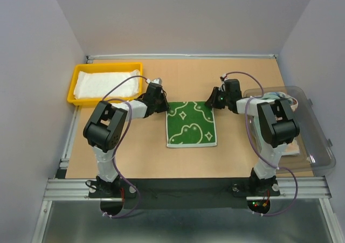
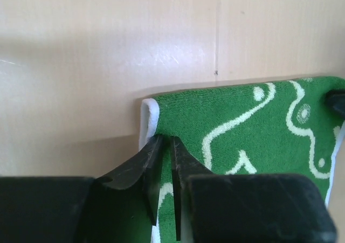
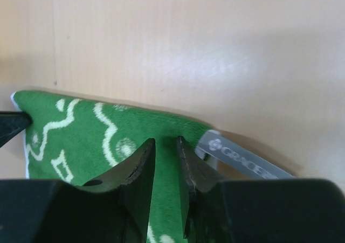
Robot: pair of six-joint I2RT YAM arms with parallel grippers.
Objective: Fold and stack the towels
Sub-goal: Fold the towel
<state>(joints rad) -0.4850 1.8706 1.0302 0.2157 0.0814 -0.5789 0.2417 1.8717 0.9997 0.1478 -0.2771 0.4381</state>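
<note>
grey tag (image 3: 242, 161) at corner of green towel (image 3: 108, 130) — "GRACE" legible, rest hidden

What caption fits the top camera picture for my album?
Both far corners of the green towel gripped, by left pincer and right pincer; white towel in yellow tray.

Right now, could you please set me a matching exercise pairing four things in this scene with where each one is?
1 green towel
2 white towel
3 yellow tray
4 clear bin

a lying inside the tray
b at the right edge of the table
c at the far left corner
d spread flat in the middle

Pairs: 1-d, 2-a, 3-c, 4-b
</note>
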